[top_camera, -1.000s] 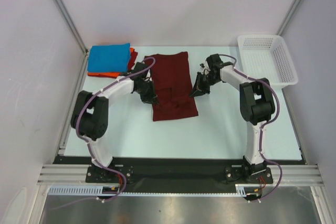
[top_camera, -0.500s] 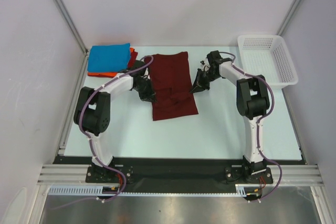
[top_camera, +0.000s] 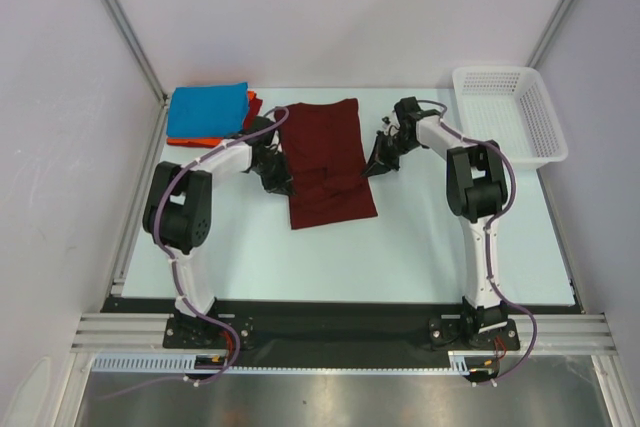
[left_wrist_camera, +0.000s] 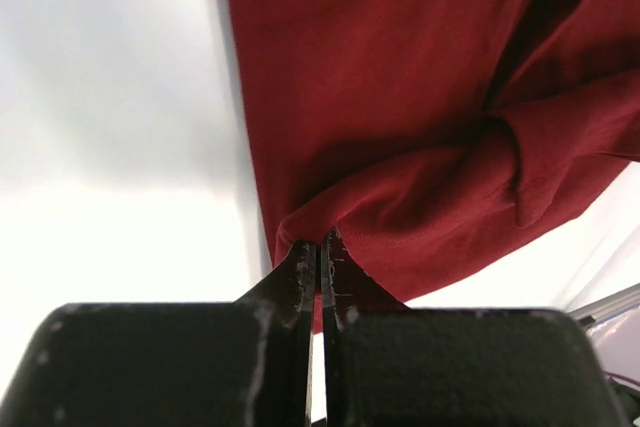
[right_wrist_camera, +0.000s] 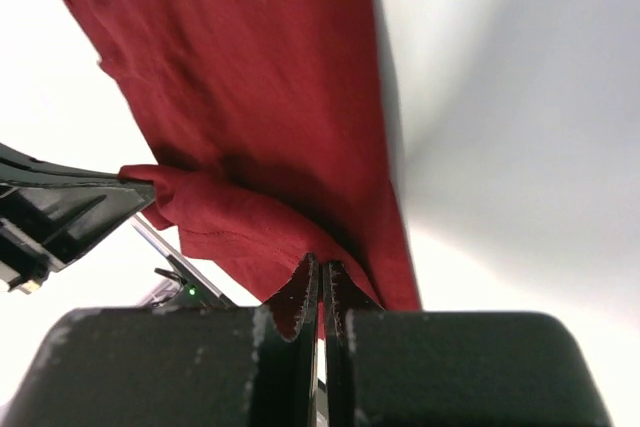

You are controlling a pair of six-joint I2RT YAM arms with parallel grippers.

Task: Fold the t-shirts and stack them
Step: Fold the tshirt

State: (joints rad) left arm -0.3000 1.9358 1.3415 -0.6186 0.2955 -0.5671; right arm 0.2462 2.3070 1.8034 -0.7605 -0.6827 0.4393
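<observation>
The dark maroon t-shirt [top_camera: 325,162] lies as a long narrow strip in the middle of the table, folded lengthwise, with a raised crease across it. My left gripper [top_camera: 281,181] is at its left edge and my right gripper [top_camera: 369,171] at its right edge. In the left wrist view the gripper [left_wrist_camera: 321,247] is shut on a pinched fold of maroon cloth [left_wrist_camera: 420,97]. The right wrist view shows the same: the gripper [right_wrist_camera: 321,267] shut on the shirt's edge [right_wrist_camera: 250,97]. A folded bright blue t-shirt [top_camera: 207,110] rests on an orange-red one [top_camera: 186,140] at the back left.
A white mesh basket [top_camera: 507,112] stands at the back right corner. Grey walls and metal frame posts close in the table [top_camera: 420,237] on the left, back and right. The blue and orange-red stack sits close to my left arm's forearm.
Both grippers have shifted slightly toward the back of the table while staying shut on the maroon shirt's side edges. Both elbows moved inward. The shirt's outline is nearly unchanged.
</observation>
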